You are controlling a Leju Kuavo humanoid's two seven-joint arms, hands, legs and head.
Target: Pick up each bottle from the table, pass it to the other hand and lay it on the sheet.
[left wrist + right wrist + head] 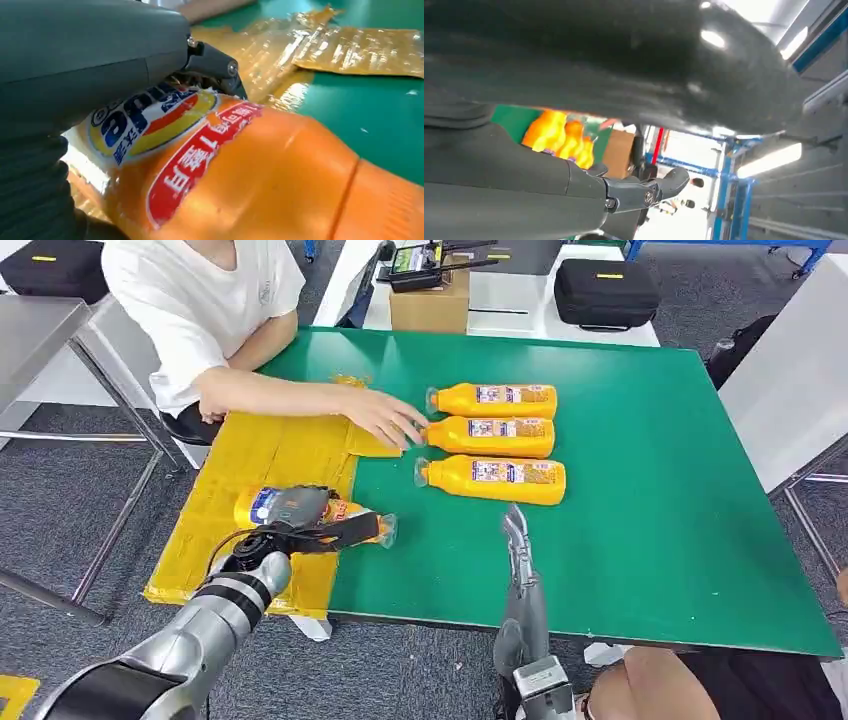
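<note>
Silver ringed left arm (225, 605), black cable, dark-fingered left hand (300, 520), grey slim right hand (517, 540)

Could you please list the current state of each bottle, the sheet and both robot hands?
Orange plastic bottle with the blue label: on its side over the sheet, gripped by the left hand.
Three orange plastic bottles: lying in a row on the green table.
Yellow sheet: flat, a person's arm over it.
Right hand: holds nothing.
</note>
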